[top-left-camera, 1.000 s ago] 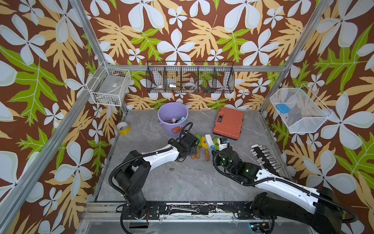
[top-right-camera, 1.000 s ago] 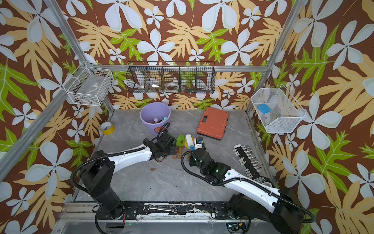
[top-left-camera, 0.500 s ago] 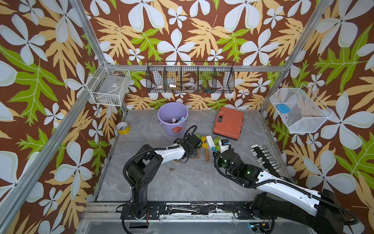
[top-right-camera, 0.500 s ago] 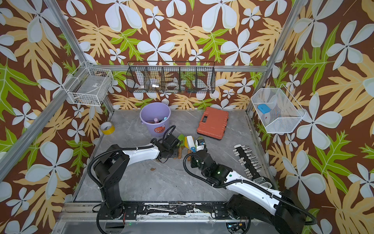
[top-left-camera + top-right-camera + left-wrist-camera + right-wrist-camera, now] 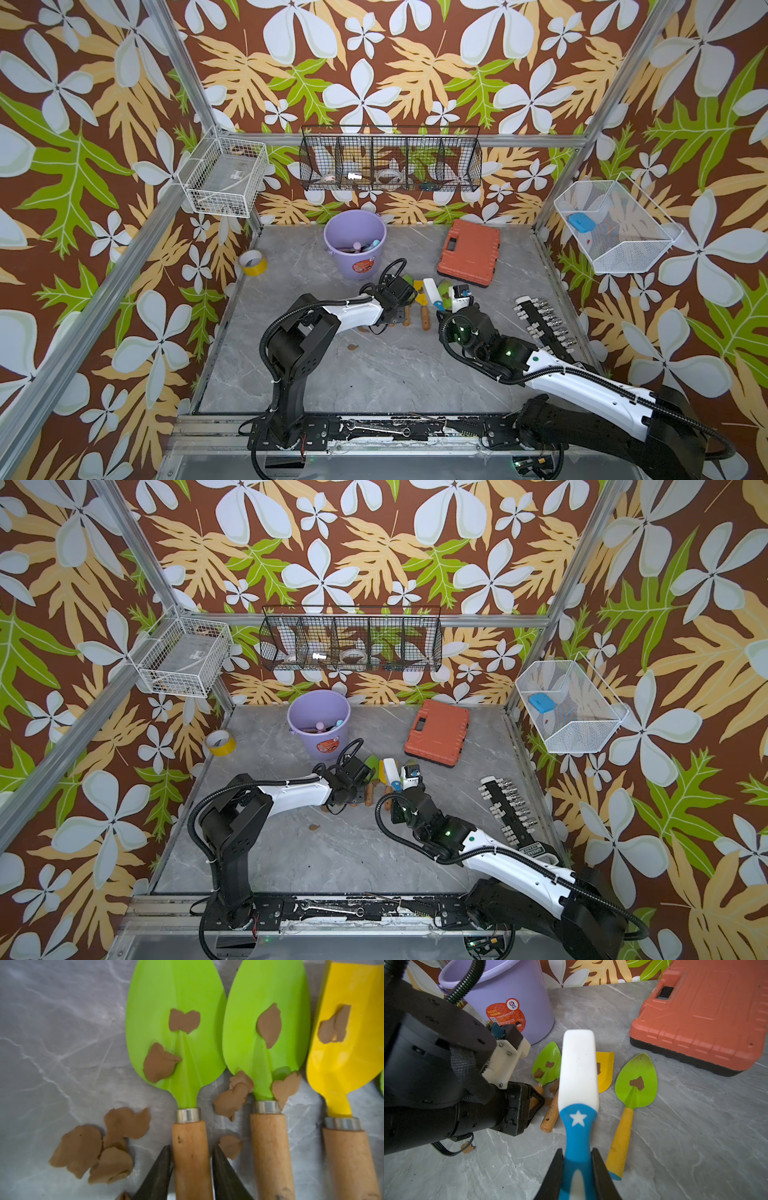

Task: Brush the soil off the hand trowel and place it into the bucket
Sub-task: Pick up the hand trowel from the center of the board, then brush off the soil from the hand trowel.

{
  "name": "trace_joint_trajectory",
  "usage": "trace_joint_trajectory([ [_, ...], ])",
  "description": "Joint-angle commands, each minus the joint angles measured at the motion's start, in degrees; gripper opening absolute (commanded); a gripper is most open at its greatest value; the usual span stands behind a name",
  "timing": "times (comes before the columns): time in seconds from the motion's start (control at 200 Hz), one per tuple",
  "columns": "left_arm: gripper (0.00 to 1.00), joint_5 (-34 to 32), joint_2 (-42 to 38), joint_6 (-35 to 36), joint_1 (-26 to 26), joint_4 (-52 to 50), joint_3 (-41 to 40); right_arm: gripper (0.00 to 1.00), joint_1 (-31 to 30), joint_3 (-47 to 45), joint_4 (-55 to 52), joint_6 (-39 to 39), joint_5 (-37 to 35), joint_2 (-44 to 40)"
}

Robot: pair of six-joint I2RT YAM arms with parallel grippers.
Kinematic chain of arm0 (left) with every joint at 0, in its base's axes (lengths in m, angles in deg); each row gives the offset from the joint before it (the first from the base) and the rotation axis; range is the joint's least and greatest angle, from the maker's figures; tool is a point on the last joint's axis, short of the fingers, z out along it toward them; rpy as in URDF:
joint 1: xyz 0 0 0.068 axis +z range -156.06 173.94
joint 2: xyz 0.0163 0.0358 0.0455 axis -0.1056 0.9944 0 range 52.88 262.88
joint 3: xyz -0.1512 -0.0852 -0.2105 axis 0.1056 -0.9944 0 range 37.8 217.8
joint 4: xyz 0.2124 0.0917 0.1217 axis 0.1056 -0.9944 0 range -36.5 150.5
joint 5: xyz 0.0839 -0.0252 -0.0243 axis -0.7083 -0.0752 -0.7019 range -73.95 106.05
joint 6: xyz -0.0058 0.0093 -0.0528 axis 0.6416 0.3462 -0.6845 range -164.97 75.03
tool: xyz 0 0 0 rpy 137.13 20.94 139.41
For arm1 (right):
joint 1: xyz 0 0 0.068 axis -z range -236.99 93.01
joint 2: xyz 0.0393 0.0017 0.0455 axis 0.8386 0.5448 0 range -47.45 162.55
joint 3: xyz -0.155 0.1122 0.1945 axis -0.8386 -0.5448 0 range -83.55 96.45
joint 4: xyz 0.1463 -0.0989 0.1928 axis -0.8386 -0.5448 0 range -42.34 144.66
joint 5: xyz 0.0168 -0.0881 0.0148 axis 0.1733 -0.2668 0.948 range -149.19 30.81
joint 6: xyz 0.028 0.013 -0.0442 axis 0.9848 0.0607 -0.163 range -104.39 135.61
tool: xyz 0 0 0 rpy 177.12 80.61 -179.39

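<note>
Handle of the green-bladed, wooden-gripped hand trowel (image 5: 186, 1084) at the left end of the row runs straight out from the left end effector (image 5: 190, 1149), blade pointing away toward the round lilac plastic bucket (image 5: 338, 262) beyond it. The jaws stand one on each side of that grip, close against it; whether they pinch it I cannot tell. Flat brown soil clumps (image 5: 160, 1062) sit on the blade, more lie loose on the grey marble tabletop (image 5: 62, 1043). The left arm lies low and outstretched, clearly the nearer. Just beside it, the right end effector (image 5: 577, 1153) is clamped on the blue handle of a white-headed brush (image 5: 578, 1068), poised over the row, so the sweep looks a short reach
</note>
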Motion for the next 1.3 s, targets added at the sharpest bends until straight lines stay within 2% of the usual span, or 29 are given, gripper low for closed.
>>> trace_joint_trajectory([
  [0.0, 0.32, -1.26, -0.05, 0.65, -0.11, -0.79, -0.19, 0.0, -0.02, 0.42, 2.07, 0.16, -0.23, 0.01],
  [0.065, 0.25, -1.42, -0.37, 0.85, -0.11, -0.91, -0.23, 0.0, -0.06, 0.42, 2.15, 0.07, -0.23, 0.0],
  [0.175, 0.0, -2.17, -1.48, 1.85, -0.09, -1.82, 0.23, 0.0, 0.02, 0.83, 2.42, -0.46, -0.22, 0.39],
  [0.335, 0.0, -2.67, -4.96, 4.42, -0.05, -7.61, 2.35, 0.0, 1.21, 3.23, 0.03, -2.33, 1.5, 0.11],
  [0.505, 0.0, 0.82, -14.09, 6.63, -0.06, -16.17, 0.0, 0.0, 5.08, 7.81, -6.67, -4.5, 8.42, 0.69],
  [0.601, 0.0, 0.39, -18.88, 6.76, -0.1, -22.63, -1.53, 0.0, 5.31, 11.05, -10.43, -5.99, 10.29, 2.05],
  [0.791, 0.0, 6.89, -29.9, 5.25, -0.1, -27.73, -8.31, 0.0, 5.22, 18.86, -17.34, -7.19, 23.04, 8.18],
  [0.896, 0.0, 13.47, -38.0, 2.03, -0.11, -23.99, -15.75, 0.0, 2.85, 20.97, -19.03, -8.7, 24.47, 10.55],
  [1.001, 0.0, 17.41, -40.22, 2.97, -0.06, -25.86, -17.98, 0.0, -0.55, 21.75, -17.89, -11.28, 26.28, 11.79],
  [1.076, 0.0, 17.47, -41.29, 4.42, -0.09, -26.65, -19.11, 0.0, -2.0, 23.07, -17.84, -12.55, 29.85, 13.78],
  [1.296, 0.0, 14.17, -43.34, 5.66, -0.05, -27.15, -19.8, 0.0, -6.45, 26.61, -20.14, -16.45, 34.61, 18.29],
])
